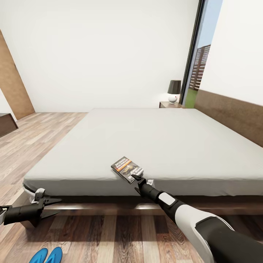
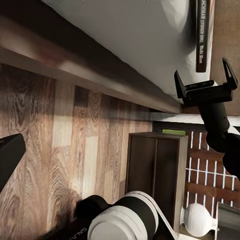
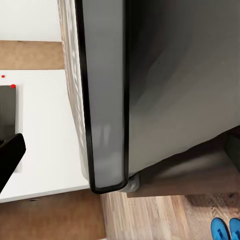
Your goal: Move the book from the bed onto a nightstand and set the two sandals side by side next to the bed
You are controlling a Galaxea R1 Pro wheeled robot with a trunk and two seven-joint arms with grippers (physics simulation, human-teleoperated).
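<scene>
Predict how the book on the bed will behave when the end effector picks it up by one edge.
The book looks thin and soft-covered, so it may sag when held by one edge. It lies flat near the mattress edge, so a push could slide it off. It is probably light.

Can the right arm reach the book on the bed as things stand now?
Probably yes. The right gripper is open at the near edge of the bed, its fingers right at the corner of the book. The mattress around the book is bare, and nothing stands between them.
</scene>
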